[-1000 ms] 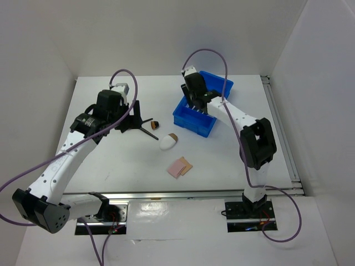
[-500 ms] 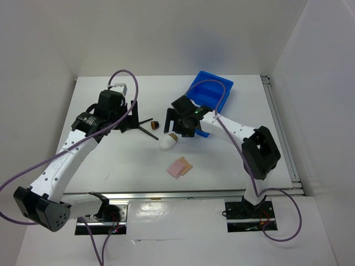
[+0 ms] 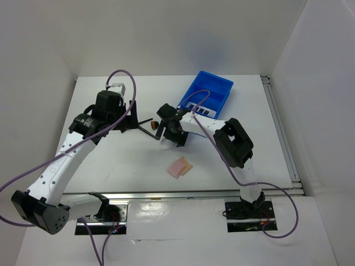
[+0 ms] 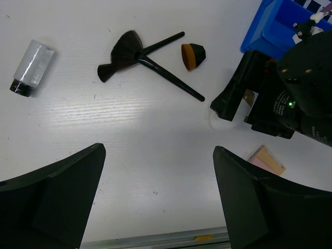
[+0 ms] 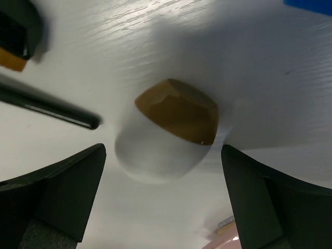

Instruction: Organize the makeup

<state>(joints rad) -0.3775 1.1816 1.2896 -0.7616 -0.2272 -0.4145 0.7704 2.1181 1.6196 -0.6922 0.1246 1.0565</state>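
The white egg-shaped sponge (image 5: 161, 148) with its tan tip lies on the table. My right gripper (image 5: 163, 197) hangs open just above it, a finger on each side, not touching. From above, the right gripper (image 3: 171, 134) covers part of the sponge (image 3: 164, 146). Two black brushes (image 4: 140, 57) lie crossed beside a short tan-tipped brush head (image 4: 193, 55). Pink and tan pads (image 3: 180, 167) lie nearer the front edge. My left gripper (image 4: 158, 197) is open over bare table, near the brushes (image 3: 145, 120). A white palette with dark squares sits in the tray.
The blue compartmented tray (image 3: 213, 87) stands at the back right, close behind the right arm. A small clear bottle with a black cap (image 4: 31, 66) lies left of the brushes. White walls close in the table on three sides.
My right arm has swung from over the blue tray leftward and down to the sponge, and its jaws have opened wide. The left arm has barely moved.
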